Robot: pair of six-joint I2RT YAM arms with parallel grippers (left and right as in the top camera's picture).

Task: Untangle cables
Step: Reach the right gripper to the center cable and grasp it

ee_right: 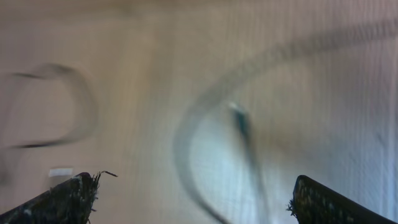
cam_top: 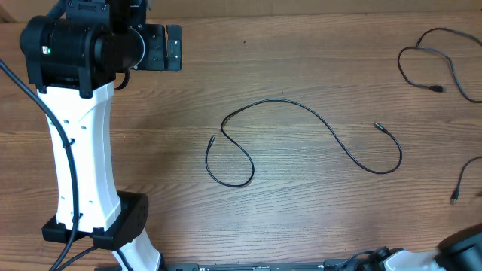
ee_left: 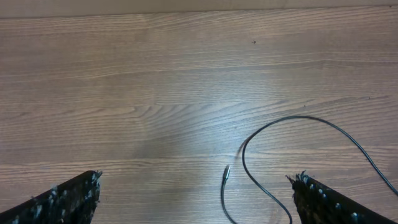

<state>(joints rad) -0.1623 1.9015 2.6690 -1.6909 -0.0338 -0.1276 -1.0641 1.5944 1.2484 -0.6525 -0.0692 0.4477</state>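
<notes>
A long thin black cable (cam_top: 316, 120) lies in an S-curve across the middle of the table, one plug end (cam_top: 213, 138) on the left and the other (cam_top: 378, 126) on the right. A second cable (cam_top: 429, 56) loops at the top right, and a third (cam_top: 463, 181) lies at the right edge. My left gripper (cam_top: 164, 47) hangs open at the upper left, apart from every cable. In the left wrist view the middle cable (ee_left: 273, 127) and its plug (ee_left: 227, 172) lie below the open left gripper (ee_left: 196, 180). The right gripper (ee_right: 196, 186) is open over a blurred cable (ee_right: 186, 137).
The left arm's white column (cam_top: 79, 150) and dark base (cam_top: 113, 222) stand along the table's left side. Part of the right arm (cam_top: 461, 248) shows at the bottom right corner. The wooden tabletop (cam_top: 301, 211) runs under everything.
</notes>
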